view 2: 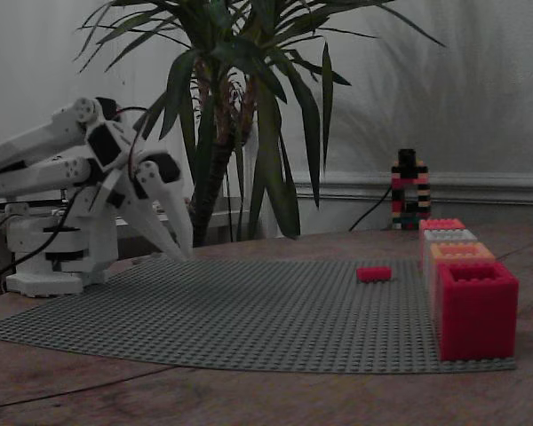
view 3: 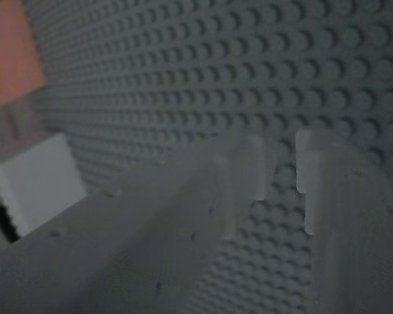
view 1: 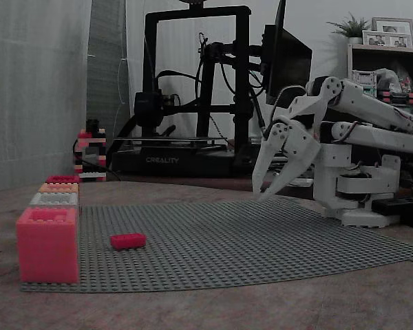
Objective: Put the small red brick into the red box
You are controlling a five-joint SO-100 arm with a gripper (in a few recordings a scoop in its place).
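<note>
- Red plastic, hard and studded: the small red brick lies flat on the grey studded baseplate, just beside the row of boxes and near the red box at the row's near end in a fixed view.
- In the other fixed view the same brick lies a little off the boxes' side, apart from them, with the red box nearest the camera.
- It looks light and stiff, with nothing to crush. Smooth side walls may slip, so a pinch across the short width, on the two long sides, seems the safest hold.
- If its studs have seated into the baseplate, it may need a firmer pull to come free; the pictures do not settle that.
- The white gripper is well apart from the brick, at the far edge of the plate, with the arm folded back low over its base and the fingers pointing steeply down.
- Its fingers stand slightly parted with nothing between them; the wrist view shows a narrow gap at the fingertips over bare plate.
</note>
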